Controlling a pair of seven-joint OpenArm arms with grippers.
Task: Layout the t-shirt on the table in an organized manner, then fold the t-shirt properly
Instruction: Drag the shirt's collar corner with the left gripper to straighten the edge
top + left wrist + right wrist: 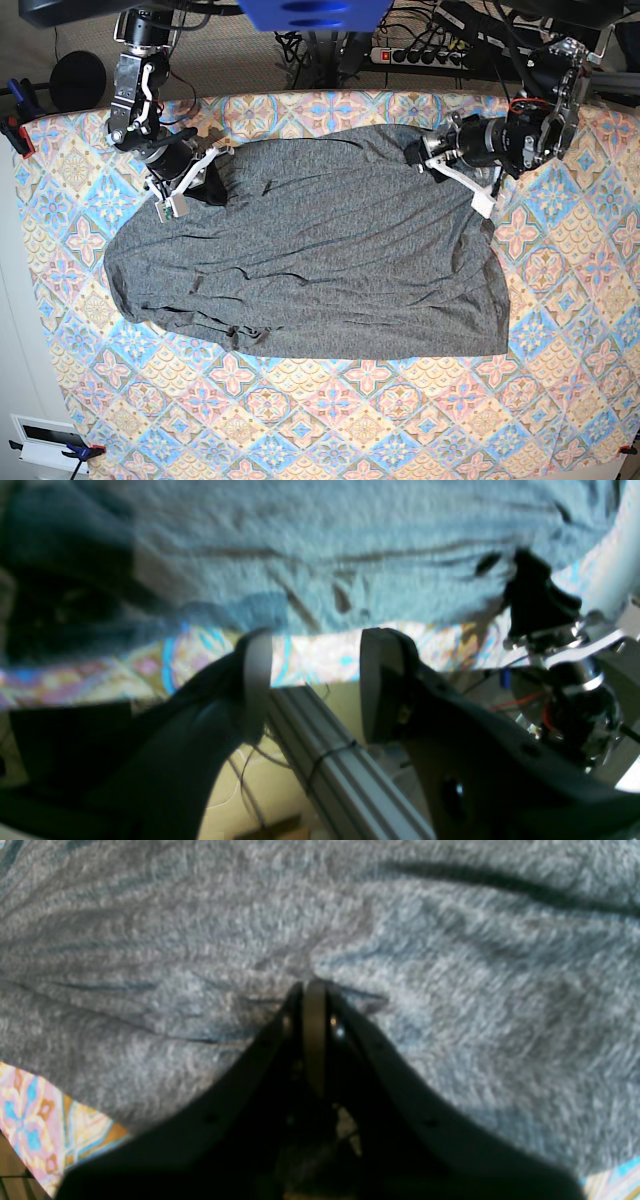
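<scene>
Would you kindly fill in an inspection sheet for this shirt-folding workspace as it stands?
Surface: table under a tile-patterned cloth, flat.
Job's things: t-shirt spread wide, grey, wrinkled, not folded.
Clutter: nothing seen on the cloth.
Grippers: left claw open, empty, beside the shirt's edge; right claw shut, pinching shirt fabric.
Cables: power strip and loose leads behind the table.
Surroundings: red-tipped clamps at the table's edge; floor beyond.

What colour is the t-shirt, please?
Plain dark heather grey t-shirt, with no print; the base view shows it best.
</scene>
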